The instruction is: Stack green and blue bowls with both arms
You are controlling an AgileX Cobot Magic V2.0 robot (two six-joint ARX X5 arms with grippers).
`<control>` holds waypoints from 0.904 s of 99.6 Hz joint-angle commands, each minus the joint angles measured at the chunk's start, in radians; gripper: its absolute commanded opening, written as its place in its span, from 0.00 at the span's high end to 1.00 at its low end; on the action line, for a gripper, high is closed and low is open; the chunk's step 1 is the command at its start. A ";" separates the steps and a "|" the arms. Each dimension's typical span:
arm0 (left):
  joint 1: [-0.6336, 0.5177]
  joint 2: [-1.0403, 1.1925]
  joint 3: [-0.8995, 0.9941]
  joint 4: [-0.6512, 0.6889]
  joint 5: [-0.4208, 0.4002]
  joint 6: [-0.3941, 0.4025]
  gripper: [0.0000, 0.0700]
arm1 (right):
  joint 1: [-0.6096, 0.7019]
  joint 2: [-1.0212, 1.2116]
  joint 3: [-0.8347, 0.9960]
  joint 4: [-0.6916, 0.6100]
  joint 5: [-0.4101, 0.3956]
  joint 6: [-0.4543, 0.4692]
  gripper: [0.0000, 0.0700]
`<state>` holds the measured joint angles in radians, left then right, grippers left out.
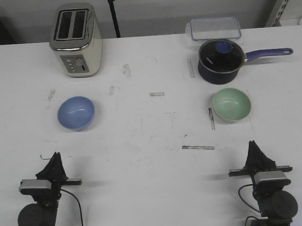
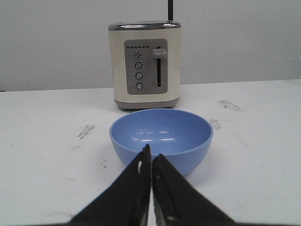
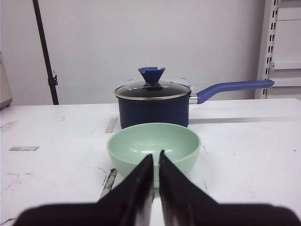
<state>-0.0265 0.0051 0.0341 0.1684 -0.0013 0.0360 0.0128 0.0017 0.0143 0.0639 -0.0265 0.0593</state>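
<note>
The blue bowl (image 1: 76, 112) sits upright on the left half of the white table; it also shows in the left wrist view (image 2: 161, 136). The green bowl (image 1: 232, 104) sits upright on the right half, in front of the saucepan; it also shows in the right wrist view (image 3: 154, 145). My left gripper (image 1: 55, 158) is shut and empty near the front edge, well short of the blue bowl; its tips show in the left wrist view (image 2: 151, 154). My right gripper (image 1: 253, 146) is shut and empty, short of the green bowl; its tips show in the right wrist view (image 3: 156, 156).
A cream toaster (image 1: 75, 40) stands at the back left, behind the blue bowl. A dark navy saucepan (image 1: 219, 61) with a glass lid and purple handle (image 1: 268, 53) stands behind the green bowl. A clear plastic box (image 1: 214, 28) lies at the back right. Tape marks dot the table.
</note>
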 commanded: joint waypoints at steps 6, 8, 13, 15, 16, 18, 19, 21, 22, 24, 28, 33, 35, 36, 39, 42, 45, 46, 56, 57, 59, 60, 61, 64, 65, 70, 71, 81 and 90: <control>0.002 -0.002 -0.022 0.013 0.001 0.005 1.00 | 0.001 0.000 -0.002 0.010 0.000 -0.002 0.98; 0.002 -0.002 -0.022 0.013 0.001 0.006 1.00 | 0.001 0.000 -0.002 0.010 0.000 -0.002 0.98; 0.002 -0.002 -0.022 0.013 0.001 0.006 1.00 | 0.001 0.000 -0.002 0.010 0.000 -0.001 0.98; 0.002 -0.002 -0.022 0.013 0.001 0.006 1.00 | 0.001 0.000 -0.002 0.010 0.000 0.000 0.98; 0.002 -0.002 -0.022 0.013 0.001 0.005 1.00 | 0.001 0.000 -0.002 0.010 -0.001 0.000 0.98; 0.002 -0.002 -0.022 0.013 0.001 0.006 1.00 | 0.001 0.000 -0.002 0.010 -0.002 0.000 0.98; 0.002 -0.002 -0.022 0.013 0.001 0.006 1.00 | 0.001 0.000 -0.002 0.010 -0.002 0.000 0.98; 0.002 -0.002 -0.022 0.012 0.001 0.005 1.00 | 0.001 0.000 -0.002 0.010 -0.002 0.000 0.98; 0.002 -0.002 -0.022 0.013 0.001 0.006 1.00 | 0.001 0.000 -0.002 0.010 -0.003 0.000 0.98; 0.002 -0.002 -0.022 0.013 0.001 0.005 1.00 | 0.001 0.000 -0.002 0.010 -0.003 0.000 0.98; 0.002 -0.002 -0.022 0.013 0.001 0.006 1.00 | 0.001 0.000 -0.002 0.010 -0.002 0.005 0.98; 0.002 -0.002 -0.022 0.013 0.001 0.005 1.00 | 0.001 0.000 -0.002 0.011 -0.002 0.008 0.98; 0.002 -0.002 -0.022 0.013 0.001 0.005 1.00 | 0.001 0.000 -0.002 0.011 -0.002 0.009 0.98; 0.002 -0.002 -0.022 0.012 0.001 0.005 1.00 | 0.001 0.000 -0.002 0.011 -0.001 0.009 0.98; 0.002 -0.002 -0.022 0.013 0.001 0.005 1.00 | 0.001 0.000 -0.002 0.011 -0.001 0.008 0.98; 0.002 -0.002 -0.022 0.013 0.001 0.005 1.00 | 0.001 0.000 -0.001 0.012 0.000 0.008 0.98; 0.002 -0.002 -0.022 0.013 0.001 0.005 1.00 | 0.001 0.000 0.000 0.013 0.001 0.007 0.98; 0.002 -0.002 -0.022 0.013 0.001 0.006 1.00 | 0.001 0.000 0.000 0.014 0.001 0.007 0.98; 0.002 -0.002 -0.022 0.013 0.001 0.006 1.00 | 0.000 0.000 0.001 0.018 0.001 0.007 0.98; 0.002 -0.002 -0.022 0.013 0.001 0.006 1.00 | 0.000 0.000 0.000 0.018 0.001 0.007 0.98; 0.002 -0.002 -0.022 0.013 0.001 0.005 1.00 | 0.000 0.000 0.001 0.018 0.001 0.007 0.98; 0.002 -0.002 -0.022 0.013 0.001 0.005 1.00 | 0.000 0.000 0.000 0.018 0.000 0.007 0.98; 0.002 -0.002 -0.022 0.013 0.001 0.005 1.00 | 0.000 0.000 0.000 0.018 0.000 0.007 0.98; 0.002 -0.002 -0.022 0.013 0.001 0.006 1.00 | 0.000 0.000 0.001 0.018 0.000 0.007 0.98; 0.002 -0.002 -0.022 0.013 0.001 0.005 1.00 | 0.000 0.000 0.001 0.018 0.000 0.007 0.98; 0.002 -0.002 -0.022 0.013 0.001 0.006 1.00 | 0.000 0.000 0.001 0.018 0.000 0.006 0.98; 0.002 -0.002 -0.022 0.013 0.001 0.006 1.00 | 0.000 0.000 0.001 0.018 0.000 0.006 0.98; 0.002 -0.002 -0.022 0.013 0.001 0.005 1.00 | 0.000 0.000 0.002 0.018 0.000 -0.004 0.98; 0.002 -0.002 -0.022 0.013 0.001 0.006 1.00 | 0.000 0.000 0.018 0.018 0.000 -0.021 0.98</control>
<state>-0.0265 0.0051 0.0341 0.1684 -0.0013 0.0360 0.0128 0.0017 0.0147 0.0673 -0.0265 0.0559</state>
